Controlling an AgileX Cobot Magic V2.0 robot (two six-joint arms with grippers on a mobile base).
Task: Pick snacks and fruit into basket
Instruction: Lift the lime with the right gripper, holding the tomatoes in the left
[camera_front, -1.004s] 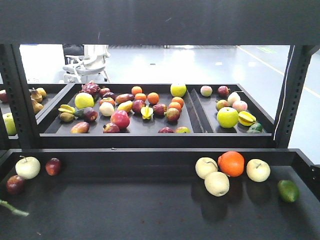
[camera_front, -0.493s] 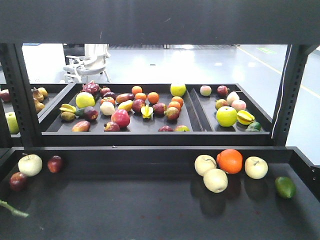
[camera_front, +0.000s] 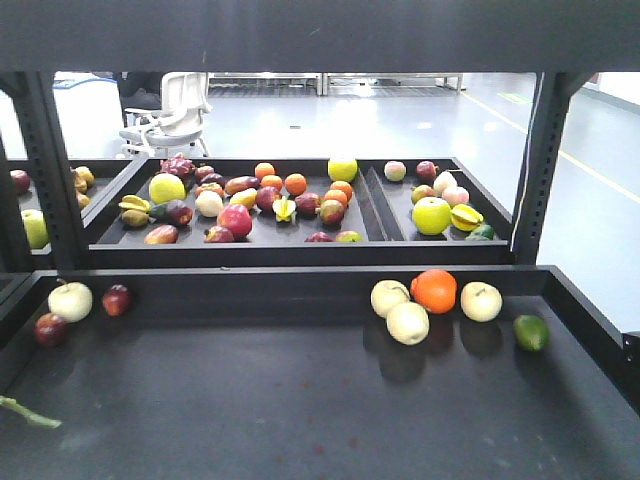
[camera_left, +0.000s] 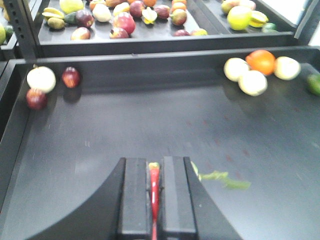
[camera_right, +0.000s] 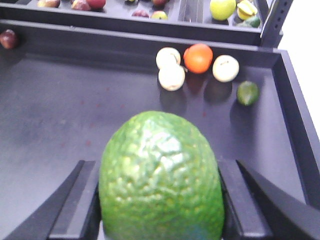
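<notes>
My right gripper (camera_right: 161, 165) is shut on a large bumpy green fruit (camera_right: 161, 175) that fills the space between its jaws. My left gripper (camera_left: 154, 164) is shut on a slim red piece with a green tip (camera_left: 154, 182). On the near black tray (camera_front: 300, 400) lie two pale apples (camera_front: 390, 297), an orange (camera_front: 434, 290), a third pale apple (camera_front: 481, 301) and a green lime (camera_front: 531, 332). At its left end sit a pale apple (camera_front: 70, 301) and two red apples (camera_front: 116, 299). The basket and the snacks are out of view. Neither gripper shows in the front view.
A far tray (camera_front: 250, 250) behind holds several mixed fruits, with a divided section (camera_front: 440, 215) on its right. Black shelf posts (camera_front: 535, 170) stand at both sides and a beam runs overhead. A loose green stem (camera_front: 25, 412) lies at the near tray's left.
The whole front view has shifted: trays and fruit now look smaller and sit further left and higher, and more floor shows behind. No fruit has moved within its tray.
</notes>
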